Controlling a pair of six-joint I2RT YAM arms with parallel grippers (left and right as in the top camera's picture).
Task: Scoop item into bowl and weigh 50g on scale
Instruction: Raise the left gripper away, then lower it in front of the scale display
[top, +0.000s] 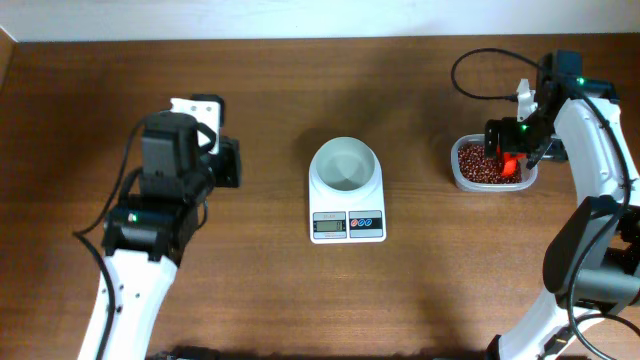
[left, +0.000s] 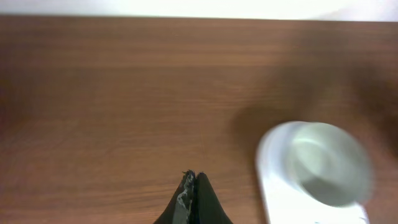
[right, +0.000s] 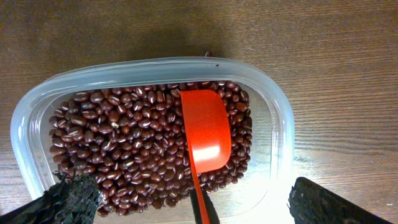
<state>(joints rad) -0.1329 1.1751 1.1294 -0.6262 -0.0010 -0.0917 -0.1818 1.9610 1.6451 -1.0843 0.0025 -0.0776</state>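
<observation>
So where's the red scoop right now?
In the overhead view the red scoop lies on the beans inside the clear plastic tub, on the right side of the table, to the right of the scale.

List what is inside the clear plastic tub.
Small reddish-brown beans lie in the clear plastic tub, with a red plastic scoop lying on them. The tub's floor is partly bare at the right end.

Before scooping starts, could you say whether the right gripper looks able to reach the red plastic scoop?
Probably yes: the right gripper hangs open over the red plastic scoop, which rests on the reddish-brown beans with its handle between the jaws and nothing covering it.
</observation>
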